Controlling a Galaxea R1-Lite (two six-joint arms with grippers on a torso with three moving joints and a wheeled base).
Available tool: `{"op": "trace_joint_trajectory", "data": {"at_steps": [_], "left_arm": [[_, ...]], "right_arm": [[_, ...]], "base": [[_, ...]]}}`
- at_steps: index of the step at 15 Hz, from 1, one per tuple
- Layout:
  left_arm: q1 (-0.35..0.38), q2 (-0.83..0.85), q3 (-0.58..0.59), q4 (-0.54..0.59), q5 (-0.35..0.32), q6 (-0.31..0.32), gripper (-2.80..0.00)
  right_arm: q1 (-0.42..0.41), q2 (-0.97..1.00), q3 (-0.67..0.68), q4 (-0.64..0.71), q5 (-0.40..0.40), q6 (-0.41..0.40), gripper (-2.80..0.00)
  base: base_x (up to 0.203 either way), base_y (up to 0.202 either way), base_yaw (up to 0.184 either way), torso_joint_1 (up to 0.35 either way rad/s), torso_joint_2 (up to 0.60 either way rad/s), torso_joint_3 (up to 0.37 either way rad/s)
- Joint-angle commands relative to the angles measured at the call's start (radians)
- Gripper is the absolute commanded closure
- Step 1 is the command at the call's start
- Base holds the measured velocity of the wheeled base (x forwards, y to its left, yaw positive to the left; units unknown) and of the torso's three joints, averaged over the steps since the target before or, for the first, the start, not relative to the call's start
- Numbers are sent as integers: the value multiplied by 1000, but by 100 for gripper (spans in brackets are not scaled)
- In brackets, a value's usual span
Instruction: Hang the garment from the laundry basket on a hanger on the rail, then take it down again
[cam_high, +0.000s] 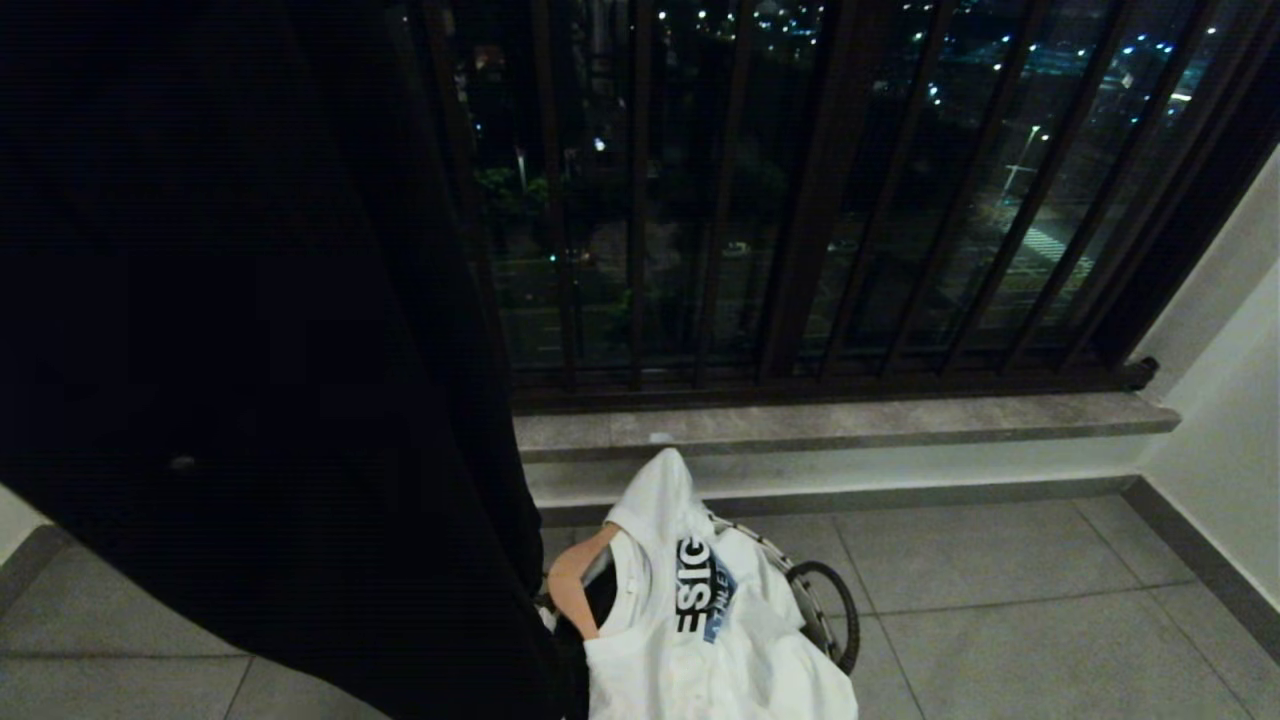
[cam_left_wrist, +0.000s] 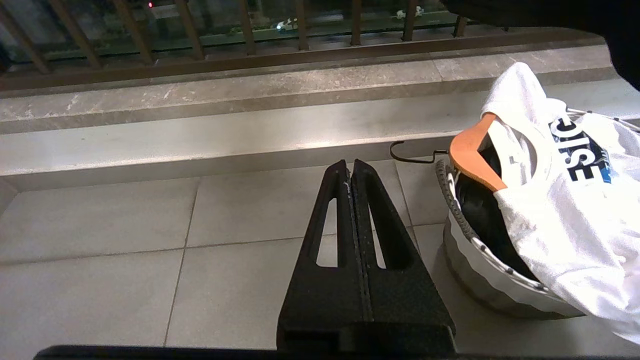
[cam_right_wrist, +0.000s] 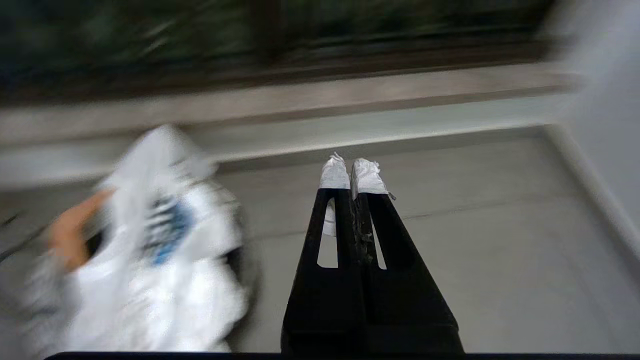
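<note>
Both wrist views: hanger hook (cam_left_wrist: 411, 152) poking past laundry basket (cam_left_wrist: 480, 280). White printed garment (cam_high: 700, 620) draped over it. Both grippers' jaws pressed together, empty: left gripper (cam_left_wrist: 350, 167), right gripper (cam_right_wrist: 352, 167).

"ESIG" in black letters on the white garment (cam_high: 700, 620)

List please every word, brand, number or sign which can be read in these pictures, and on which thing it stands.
"ESIG": large black letters on the white T-shirt lying over the laundry basket; folds cut the word off, so it may be longer.
Blue patch beside those letters: smaller print, too small to read.
Right wrist view: the print is too blurred to read.
</note>
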Motion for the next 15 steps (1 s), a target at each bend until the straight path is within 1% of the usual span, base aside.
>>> {"op": "trace_joint_trajectory", "data": {"at_steps": [1,5,9,10,11,15], "left_arm": [[0,-1,3,0,0,0,0],[0,-1,3,0,0,0,0],[0,-1,3,0,0,0,0],[0,-1,3,0,0,0,0],[0,-1,3,0,0,0,0],[0,-1,3,0,0,0,0]], "right_arm": [[-67,-156,-8,59,-37,-2,0],[-101,-318,-10,177,-59,-13,0],[-121,-424,39,189,-57,-14,0],[-134,-455,55,188,-44,-15,0],[-143,-484,69,187,-11,-14,0],[-156,-610,151,180,138,-14,0]], "base": [[0,0,0,0,0,0],[0,0,0,0,0,0],[0,0,0,0,0,0],[0,0,0,0,0,0],[0,0,0,0,0,0],[0,0,0,0,0,0]]}}
